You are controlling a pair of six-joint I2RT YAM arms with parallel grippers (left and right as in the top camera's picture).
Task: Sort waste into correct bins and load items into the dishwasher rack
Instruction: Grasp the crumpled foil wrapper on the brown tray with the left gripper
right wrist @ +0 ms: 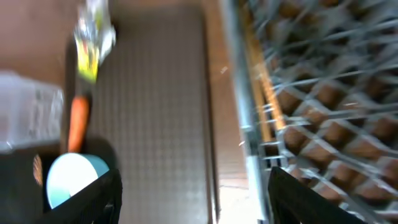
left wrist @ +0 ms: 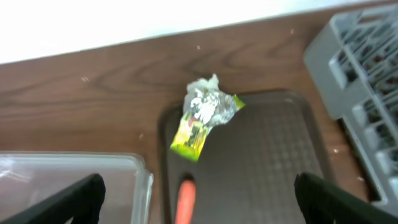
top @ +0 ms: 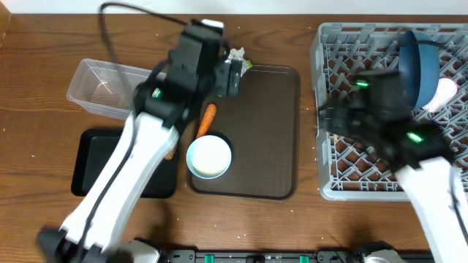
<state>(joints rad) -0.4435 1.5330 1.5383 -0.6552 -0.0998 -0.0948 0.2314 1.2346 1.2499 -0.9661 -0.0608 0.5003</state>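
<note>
The crumpled yellow-green and white wrapper (top: 239, 58) (left wrist: 205, 118) lies at the brown tray's far left corner. The orange carrot piece (top: 208, 119) (left wrist: 185, 199) lies on the tray's left edge. My left gripper (top: 234, 75) (left wrist: 199, 202) is open and empty, above the carrot and just short of the wrapper. A light-blue bowl with something white in it stands on the tray. The dark-blue bowl (top: 417, 66) and a white cup (top: 442, 95) sit in the grey rack (top: 329, 175) (right wrist: 311, 93). My right gripper (top: 330, 120) (right wrist: 193, 196) is open and empty over the rack's left edge.
The clear tub (top: 102, 88) (left wrist: 74, 177) stands left of the brown serving tray (top: 263, 146) (left wrist: 267, 162) (right wrist: 155, 112). The black tray (top: 91, 164) lies in front of the tub. A small brown lump (top: 170, 152) shows beside my left arm. Bare wood separates the tray and the rack.
</note>
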